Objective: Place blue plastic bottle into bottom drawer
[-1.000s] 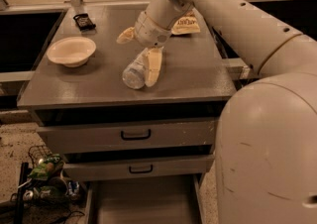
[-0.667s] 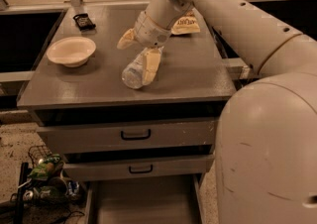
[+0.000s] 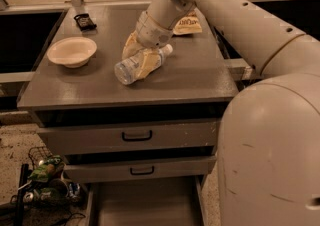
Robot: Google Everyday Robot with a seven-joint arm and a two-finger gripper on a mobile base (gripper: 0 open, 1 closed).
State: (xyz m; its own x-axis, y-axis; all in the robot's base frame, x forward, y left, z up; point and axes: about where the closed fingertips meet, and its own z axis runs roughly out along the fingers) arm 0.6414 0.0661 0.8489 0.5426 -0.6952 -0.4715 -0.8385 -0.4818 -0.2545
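The blue plastic bottle [image 3: 128, 69] is a clear ribbed bottle lying tilted over the middle of the cabinet top, its white cap pointing right and away. My gripper [image 3: 140, 54] comes down from the arm at the upper right and is shut on the bottle. One yellowish finger [image 3: 148, 62] crosses the front of the bottle and the other sits behind it. Whether the bottle still touches the top I cannot tell. The bottom drawer [image 3: 145, 205] stands pulled out below, its flat grey floor bare.
A cream bowl [image 3: 72, 51] sits at the left of the cabinet top [image 3: 200, 77], a small black object [image 3: 85, 21] behind it. A snack bag [image 3: 188, 23] lies behind the arm. Two upper drawers with black handles [image 3: 137, 135] are closed. A wire basket of clutter [image 3: 46, 180] sits on the floor at left.
The bottle has turned in the gripper: its cap now shows to the right and it lies more sideways. The gripper has shifted slightly with it.
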